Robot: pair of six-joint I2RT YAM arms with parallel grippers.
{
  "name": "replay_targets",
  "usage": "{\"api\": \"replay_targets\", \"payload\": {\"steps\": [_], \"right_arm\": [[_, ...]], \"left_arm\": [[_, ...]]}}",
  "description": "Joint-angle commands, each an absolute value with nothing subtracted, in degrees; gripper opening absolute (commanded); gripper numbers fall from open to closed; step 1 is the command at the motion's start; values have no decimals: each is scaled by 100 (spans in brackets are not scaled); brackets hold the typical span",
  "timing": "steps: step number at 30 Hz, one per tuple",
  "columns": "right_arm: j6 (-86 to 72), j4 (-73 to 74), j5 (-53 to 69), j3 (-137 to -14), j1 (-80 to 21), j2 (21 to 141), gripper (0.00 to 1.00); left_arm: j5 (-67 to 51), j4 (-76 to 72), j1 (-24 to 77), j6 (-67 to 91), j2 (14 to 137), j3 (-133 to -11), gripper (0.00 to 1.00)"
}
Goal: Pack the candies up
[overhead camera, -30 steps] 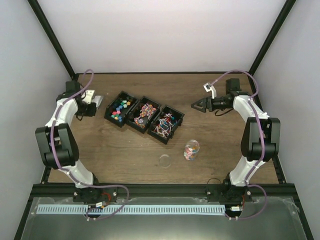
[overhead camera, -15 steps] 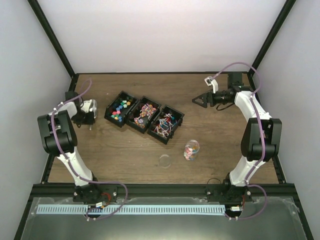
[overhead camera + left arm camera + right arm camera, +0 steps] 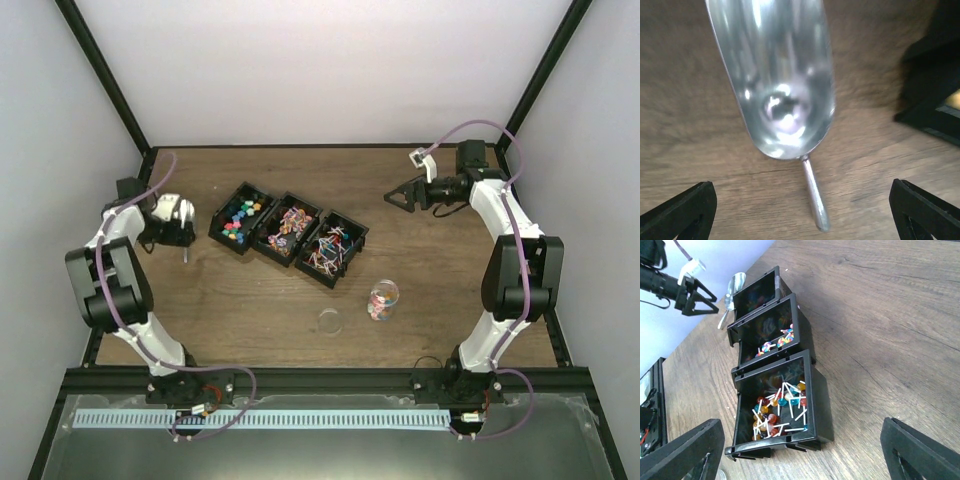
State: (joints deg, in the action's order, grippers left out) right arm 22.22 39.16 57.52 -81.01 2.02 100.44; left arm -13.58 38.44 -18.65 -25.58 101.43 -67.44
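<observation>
Left gripper (image 3: 800,200) open over scoop (image 3: 785,100), far left | right gripper (image 3: 392,199) open, far right | candies (image 3: 240,214) in trays (image 3: 821,405)

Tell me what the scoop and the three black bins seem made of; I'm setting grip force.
The scoop looks like polished metal: silver, with mirror-like glints and a thin rod handle. The three black bins are probably moulded plastic: thin dull black walls with a soft sheen and lipped rims.
</observation>
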Motion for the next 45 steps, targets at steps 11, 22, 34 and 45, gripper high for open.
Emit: {"api": "replay_targets", "payload": {"steps": [11,22,34,45], "right_arm": [[4455,4868,4903,-7691,-1512,8666,87],[5201,4767,3460,-6791,-3957,8637,76],[5000,4104,1975,-6720,-4849,9975,61],[5357,3984,1400,-6692,-5004,10405,45]], "left_arm": [[-2285,4258,-1383,-2197,8277,-7134,98],[-1736,4004,-1212,-1572,7867,-7315,100],[-1748,3629,-1213,-716,7865,-7422,100],[-1824,3611,-1209,-789,7796,-7396,100]]}}
